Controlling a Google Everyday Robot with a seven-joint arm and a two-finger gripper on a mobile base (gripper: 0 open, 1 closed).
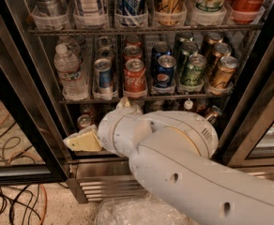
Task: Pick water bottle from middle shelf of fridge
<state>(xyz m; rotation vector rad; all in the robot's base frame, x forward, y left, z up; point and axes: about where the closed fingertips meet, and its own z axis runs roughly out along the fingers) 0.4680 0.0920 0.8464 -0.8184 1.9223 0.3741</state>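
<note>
White plastic fills the foreground as my arm [188, 172] reaches into the open fridge [106, 184], its rounded wrist level with the lowest rack. My gripper [84, 140], a cream-yellow wedge at the wrist's left end, hangs below the middle shelf [151, 97] and holds nothing that can be seen; it is fully open.

The water bottle [69, 71] stands upright in the far-left lane of the middle shelf, white cap on, pale label facing out, above my gripper and slightly to its left, clear of it. Beside the bottle, to its right, runs a row of short cans: a silver-and-blue can [103, 75], a Coca-Cola can [135, 77], a Pepsi can [165, 72], a green can [192, 70] and a gold can [223, 72], with more cans lined up behind them.

Tall cans sit in clear holders on the upper rack [141, 29]. Black and orange cables [10, 203] lie tangled on the speckled floor at lower left, and crumpled clear plastic [132, 213] lies at the bottom edge under my arm
</note>
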